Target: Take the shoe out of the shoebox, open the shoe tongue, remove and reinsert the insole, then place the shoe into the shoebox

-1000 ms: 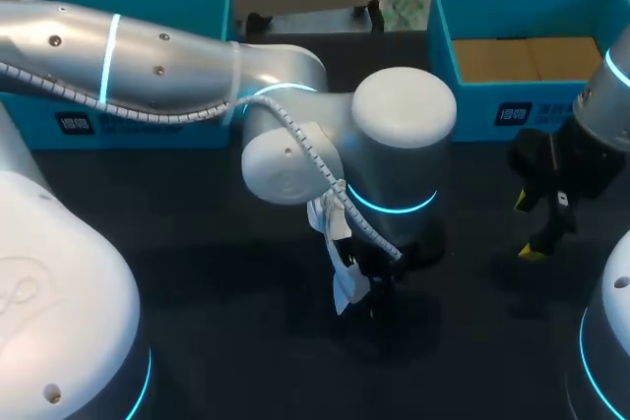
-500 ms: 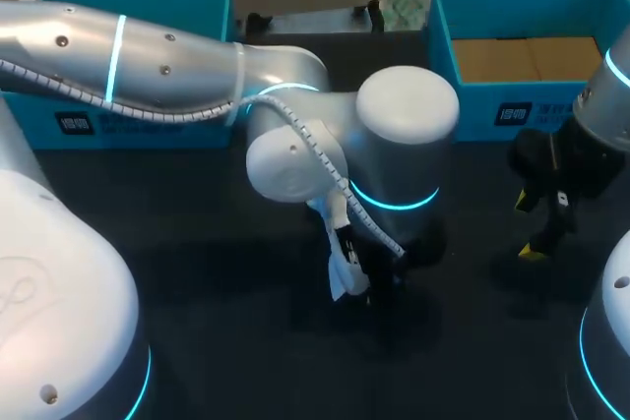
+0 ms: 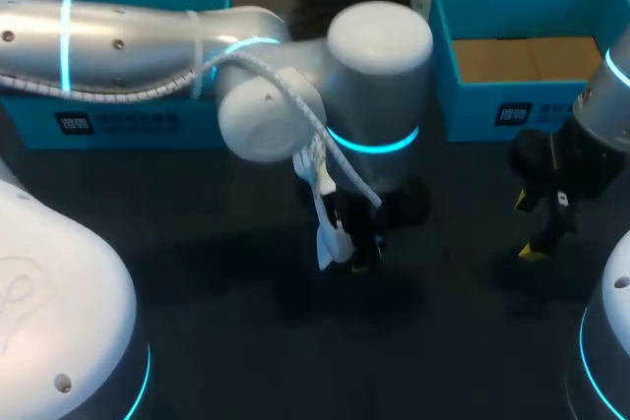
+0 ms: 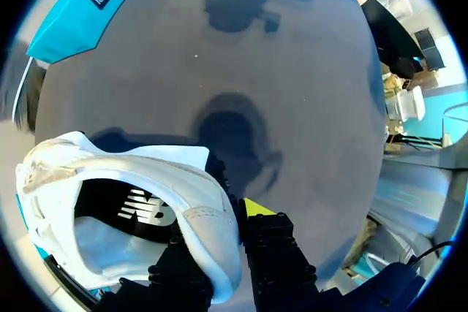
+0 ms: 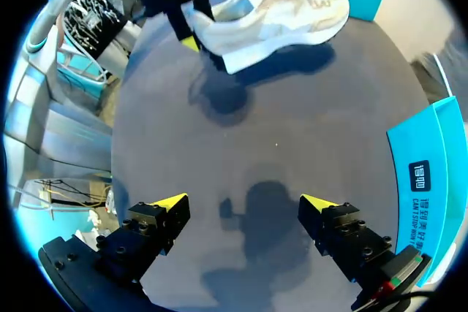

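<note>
In the head view my left arm comes in from 9 o'clock and ends near the middle of the dark table point(image 3: 197, 341), where the left gripper point(image 4: 223, 235) is clamped on the heel rim of the white shoe point(image 4: 131, 180), one finger on each side of it. The shoe hangs from those fingers with its opening turned toward the wrist camera. At about 2 o'clock from the shoe stands the open teal shoebox point(image 3: 472, 110) with a brown floor. A second teal box point(image 3: 128, 123) sits at 10 o'clock. The right gripper point(image 5: 245, 206) is at 3 o'clock, well apart from the shoe, with its yellow-tipped fingers spread wide over bare table and holding nothing.
</note>
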Available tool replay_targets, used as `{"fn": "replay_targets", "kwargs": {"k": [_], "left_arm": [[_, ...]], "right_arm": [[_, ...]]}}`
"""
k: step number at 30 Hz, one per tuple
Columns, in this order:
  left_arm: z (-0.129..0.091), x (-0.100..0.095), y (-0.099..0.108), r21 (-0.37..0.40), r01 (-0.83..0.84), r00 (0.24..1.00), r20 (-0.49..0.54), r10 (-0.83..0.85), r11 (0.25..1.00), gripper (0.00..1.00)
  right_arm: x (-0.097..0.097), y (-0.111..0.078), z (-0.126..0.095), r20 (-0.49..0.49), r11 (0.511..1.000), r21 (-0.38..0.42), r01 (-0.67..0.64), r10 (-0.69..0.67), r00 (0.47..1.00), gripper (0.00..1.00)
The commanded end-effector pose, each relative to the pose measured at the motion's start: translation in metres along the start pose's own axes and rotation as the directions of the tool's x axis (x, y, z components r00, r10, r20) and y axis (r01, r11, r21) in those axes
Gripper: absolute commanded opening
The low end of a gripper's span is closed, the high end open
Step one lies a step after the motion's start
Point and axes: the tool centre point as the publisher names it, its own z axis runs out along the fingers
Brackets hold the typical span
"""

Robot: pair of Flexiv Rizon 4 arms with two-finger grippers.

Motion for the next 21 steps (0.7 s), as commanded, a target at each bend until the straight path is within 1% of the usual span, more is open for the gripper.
{"fn": "replay_targets", "kwargs": {"k": [1, 6, 15, 18, 21], "left_arm": [[-0.034, -0.011, 0.025, 0.023, -0.007, 1.0, -0.011, 0.007, 1.0, 0.0], [-0.046, -0.027, 0.036, 0.018, -0.004, 1.0, -0.011, 0.004, 1.0, 0.0], [-0.059, -0.062, 0.057, 0.002, -0.021, 0.999, -0.03, 0.021, 1.0, 0.0], [-0.07, -0.076, 0.065, -0.01, -0.063, 0.996, -0.058, 0.063, 0.998, 0.0], [-0.088, -0.092, 0.075, -0.007, -0.103, 0.992, -0.077, 0.102, 0.995, 0.0]], "right_arm": [[0.001, 0.0, 0.0, 0.003, 1.0, 0.001, 0.0, 0.0, 1.0, 1.0], [0.001, 0.0, 0.0, 0.003, 1.0, 0.001, 0.0, 0.0, 1.0, 1.0], [0.001, 0.0, 0.0, 0.003, 1.0, 0.001, 0.0, 0.0, 1.0, 1.0], [0.001, 0.0, 0.0, 0.003, 1.0, 0.001, 0.0, 0.0, 1.0, 1.0], [0.001, 0.0, 0.0, 0.003, 1.0, 0.001, 0.0, 0.0, 1.0, 1.0]]}}
